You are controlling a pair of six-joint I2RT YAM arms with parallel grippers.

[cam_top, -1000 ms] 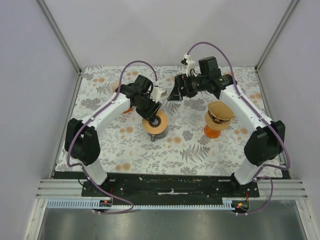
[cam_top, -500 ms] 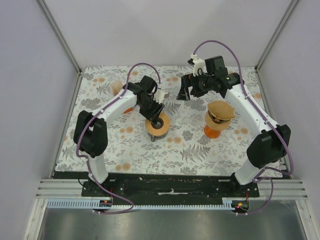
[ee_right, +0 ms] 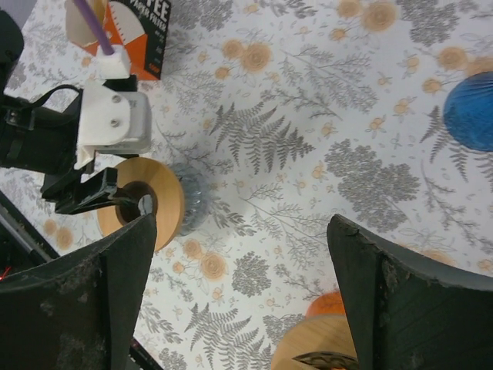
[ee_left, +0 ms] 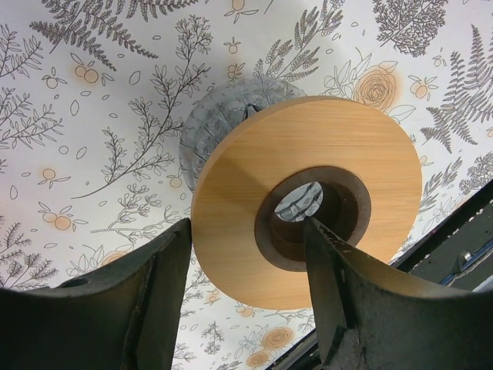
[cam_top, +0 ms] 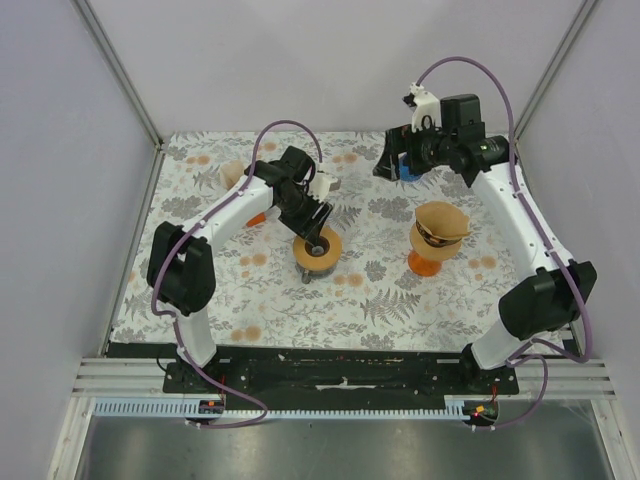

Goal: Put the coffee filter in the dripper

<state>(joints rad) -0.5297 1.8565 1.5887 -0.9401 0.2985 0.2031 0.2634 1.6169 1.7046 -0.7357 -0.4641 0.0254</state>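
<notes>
Left fingers (ee_left: 154,301) spread astride dripper (ee_left: 231,193) ring, released, right fingers (ee_right: 100,301) wide apart, holding nothing.

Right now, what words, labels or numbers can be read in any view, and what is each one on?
"FEE": white capitals, the end of a word cut off by the frame edge, on the orange and black box in the right wrist view.
Smaller line above it on the same box: too blurred to read.
Nothing else carries readable text.
</notes>
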